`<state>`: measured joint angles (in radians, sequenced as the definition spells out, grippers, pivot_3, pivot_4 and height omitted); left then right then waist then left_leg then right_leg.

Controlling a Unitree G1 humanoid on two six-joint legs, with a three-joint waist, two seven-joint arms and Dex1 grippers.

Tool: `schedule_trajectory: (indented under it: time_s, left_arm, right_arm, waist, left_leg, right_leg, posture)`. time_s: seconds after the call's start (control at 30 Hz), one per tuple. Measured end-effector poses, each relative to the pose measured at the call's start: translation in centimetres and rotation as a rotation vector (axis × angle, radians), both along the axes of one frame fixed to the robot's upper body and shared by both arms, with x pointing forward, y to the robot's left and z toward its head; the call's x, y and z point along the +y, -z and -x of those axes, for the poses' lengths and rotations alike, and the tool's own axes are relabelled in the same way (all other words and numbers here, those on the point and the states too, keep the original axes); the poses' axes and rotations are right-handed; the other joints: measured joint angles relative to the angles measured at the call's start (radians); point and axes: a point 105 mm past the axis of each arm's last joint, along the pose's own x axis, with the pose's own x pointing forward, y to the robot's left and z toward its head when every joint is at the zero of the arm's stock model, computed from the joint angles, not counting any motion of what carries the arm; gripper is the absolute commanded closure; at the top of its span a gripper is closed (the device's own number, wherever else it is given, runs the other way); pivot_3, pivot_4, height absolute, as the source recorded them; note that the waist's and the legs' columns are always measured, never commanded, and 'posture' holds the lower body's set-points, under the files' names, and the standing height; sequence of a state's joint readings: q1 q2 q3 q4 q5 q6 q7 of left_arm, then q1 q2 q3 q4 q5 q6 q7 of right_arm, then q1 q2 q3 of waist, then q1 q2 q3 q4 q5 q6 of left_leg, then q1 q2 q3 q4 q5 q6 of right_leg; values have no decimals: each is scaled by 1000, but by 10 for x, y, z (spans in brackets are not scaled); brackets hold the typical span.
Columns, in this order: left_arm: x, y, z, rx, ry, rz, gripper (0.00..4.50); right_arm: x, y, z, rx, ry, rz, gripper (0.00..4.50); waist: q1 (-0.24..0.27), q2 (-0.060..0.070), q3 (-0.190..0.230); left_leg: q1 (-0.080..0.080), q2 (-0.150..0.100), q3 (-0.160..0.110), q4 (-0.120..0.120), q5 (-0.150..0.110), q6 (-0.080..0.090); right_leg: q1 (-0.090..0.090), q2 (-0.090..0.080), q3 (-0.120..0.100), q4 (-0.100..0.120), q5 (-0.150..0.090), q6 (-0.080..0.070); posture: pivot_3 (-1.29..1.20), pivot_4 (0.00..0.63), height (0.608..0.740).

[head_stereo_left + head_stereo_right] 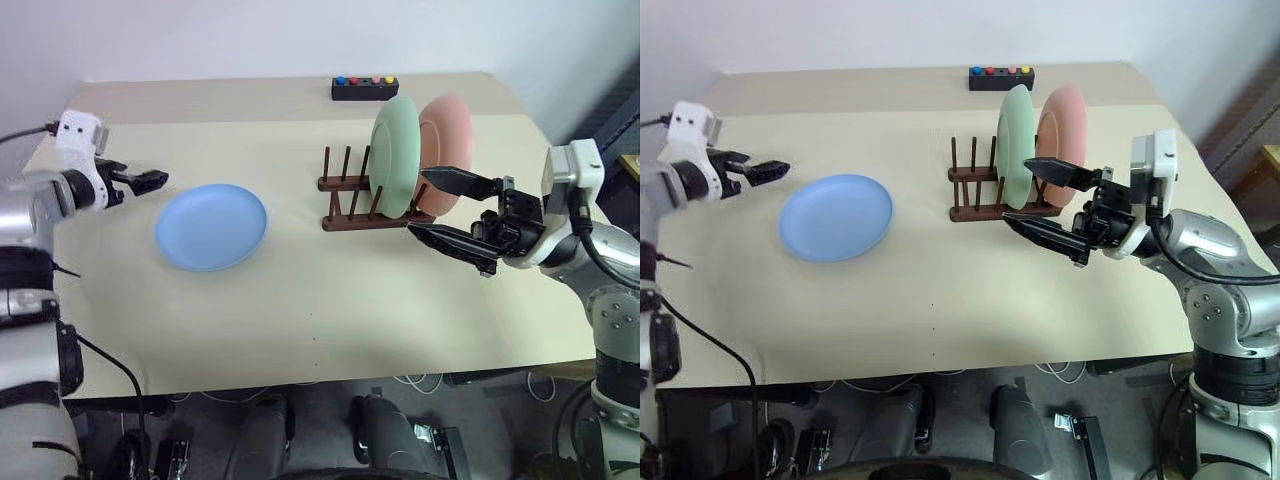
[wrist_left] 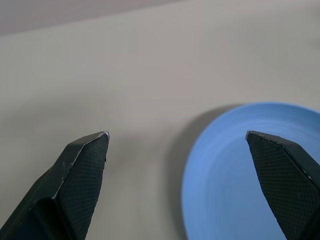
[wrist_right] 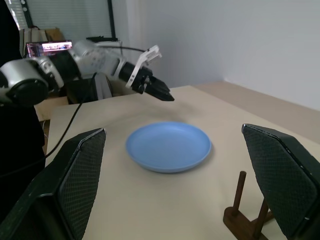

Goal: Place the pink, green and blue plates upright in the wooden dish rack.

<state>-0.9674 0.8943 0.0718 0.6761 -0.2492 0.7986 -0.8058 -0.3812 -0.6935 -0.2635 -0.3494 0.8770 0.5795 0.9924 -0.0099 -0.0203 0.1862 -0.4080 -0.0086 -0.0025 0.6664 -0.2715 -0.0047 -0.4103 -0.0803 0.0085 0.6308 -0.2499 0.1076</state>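
**Plates and dish rack on the beige table**

Plates: three round, shallow, matte plates of like size. The salmon-pink plate (image 1: 447, 148) and the pale mint-green plate (image 1: 396, 152) stand upright, side by side, between the pegs of the small dark reddish-brown wooden dish rack (image 1: 355, 196), at its end toward 3 o'clock; the green one is nearer the free pegs, the pink one just beyond it at 3 o'clock. The pegs toward 9 o'clock hold nothing. The light blue plate (image 1: 211, 226) lies flat on the beige table top (image 1: 320, 310), well apart from the rack at its 9 o'clock.

Left gripper (image 1: 150, 180): two black fingers spread wide, holding nothing. It hangs above the table at about 10 o'clock of the blue plate, near its rim but not touching it, pointing toward the plate. In the left wrist view one fingertip (image 2: 90, 150) is seen over bare table and the other over the blue plate's rim.

Right gripper (image 1: 440, 205): fingers likewise spread wide and empty. It sits at about 4 o'clock of the rack, close beside the green and pink plates, pointing toward 9 o'clock; whether it touches them cannot be told.

Background: a small black box with coloured buttons (image 1: 365, 88) rests at the table's far edge, at 12 o'clock of the rack.
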Motion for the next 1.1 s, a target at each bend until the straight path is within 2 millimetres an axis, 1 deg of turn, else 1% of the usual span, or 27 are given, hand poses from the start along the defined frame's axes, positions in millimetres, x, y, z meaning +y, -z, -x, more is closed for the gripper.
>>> schedule_trajectory:
  time_s: [0.07, 0.1, 0.17, 0.27, 0.37, 0.47, 0.67, 0.77, 0.83, 1.1]
  left_arm:
    - [3, 12, 1, 93, -14, -12, 0]
    - [6, 21, 3, 157, -28, -22, 0]
    - [10, 32, 8, 250, -45, 41, 0]
    - [13, 38, 11, 358, -79, -2, 0]
    - [9, 41, 15, 451, -71, -8, 0]
    - [0, 46, 15, 497, -41, 8, 0]
    - [-10, 41, 15, 550, -25, 20, 0]
    - [-15, 48, 15, 579, -21, 20, 0]
    - [-16, 52, 15, 595, -23, 17, 0]
    - [-11, 55, 16, 597, -62, 11, 0]
  right_arm:
    - [1, 0, -1, 3, -3, -1, 39]
    - [2, 0, -2, 2, -6, -1, 39]
    - [2, 0, -2, 1, -3, -5, 39]
    - [2, 1, -4, 6, 6, -15, 39]
    - [3, 1, -5, 12, 13, -24, 39]
    - [2, 2, -6, 17, 24, -27, 39]
    - [2, 3, -7, 32, 39, -34, 39]
    - [1, 3, -8, 34, 45, -36, 39]
    - [1, 3, -8, 35, 49, -36, 39]
    - [1, 4, -9, 49, 57, -35, 39]
  waist:
    - [-1, 0, 0]
    - [-2, 0, 0]
    - [-4, -1, 1]
    - [-3, -2, 1]
    - [0, -2, 1]
    - [0, -3, 2]
    - [-4, -3, 2]
    - [-3, -3, 2]
    - [-3, -4, 2]
    - [-2, -4, 2]
  left_leg:
    - [0, 0, 0, -1, 0, 0]
    - [0, 0, 0, -1, 0, 0]
    - [-1, 1, 0, -1, 0, 0]
    - [-1, 1, 0, -1, 0, 0]
    - [-1, 0, 0, -1, 0, 0]
    - [-1, 0, 0, -1, 0, 0]
    - [-2, 0, 0, -1, 0, 0]
    - [-2, 1, 0, -1, 0, 0]
    - [-2, 1, 0, -1, 0, 0]
    - [-2, 1, 0, -1, 0, 0]
  right_leg:
    - [-1, 0, 0, 1, 0, 0]
    - [-1, 1, 0, 1, 0, 0]
    - [-3, 2, 0, 2, 0, 0]
    - [-2, 2, -1, 2, 0, 0]
    - [-2, 1, 0, 2, 0, 0]
    - [-2, 0, 0, 1, 0, 0]
    - [-3, 1, 0, 2, 0, 0]
    - [-3, 1, 0, 2, 0, 0]
    - [-3, 1, 0, 2, 0, 1]
    - [-3, 0, 0, 2, 0, 1]
  posture:
    - [0, 150, 740]
    - [0, 150, 740]
    - [0, 150, 740]
    - [0, 150, 740]
    - [0, 150, 740]
    - [0, 150, 740]
    - [0, 150, 740]
    - [0, 150, 740]
    - [0, 150, 740]
    - [0, 150, 740]
